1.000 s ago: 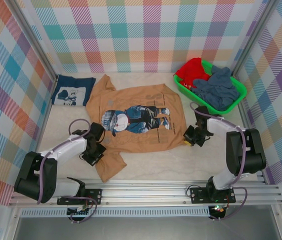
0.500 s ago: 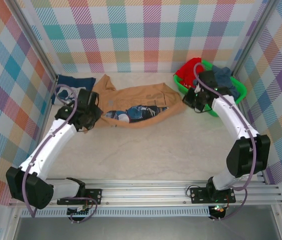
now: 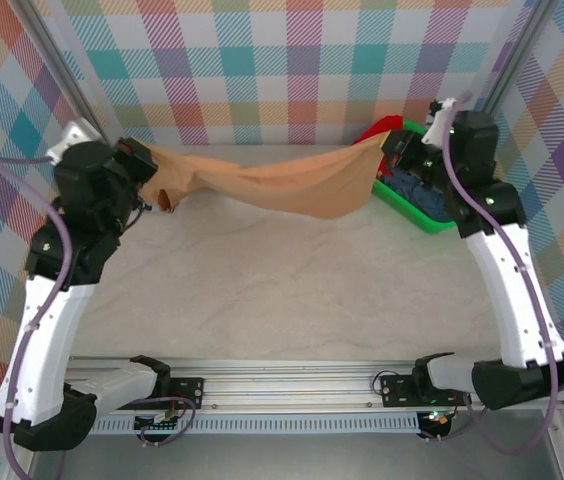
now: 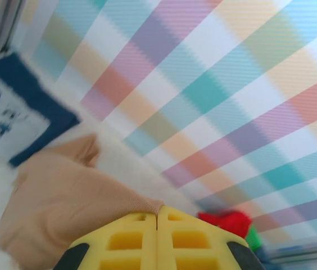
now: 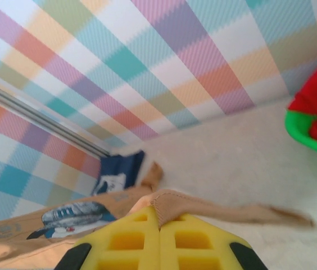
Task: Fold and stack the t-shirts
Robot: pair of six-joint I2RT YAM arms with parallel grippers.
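Tan-orange t-shirt [image 3: 292, 180] hangs stretched above the tabletop [image 3: 282, 290], your left and right jaws each clamped on an end, so folding and stacking remain (navy t-shirt [image 4: 18, 112] lies apparently folded, far left).

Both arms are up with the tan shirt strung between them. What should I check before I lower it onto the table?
1. The left gripper is shut on the tan-orange t-shirt: ok.
2. The right gripper is shut on the shirt's other end: ok.
3. Shirt lifted off the table: ok.
4. Cloth stretched smooth: not ok, it is bunched and sags in the middle.
5. The navy t-shirt lies flat by the back wall: ok.
6. Shirt's right end free of the green basket: cannot tell, they overlap in the top view.
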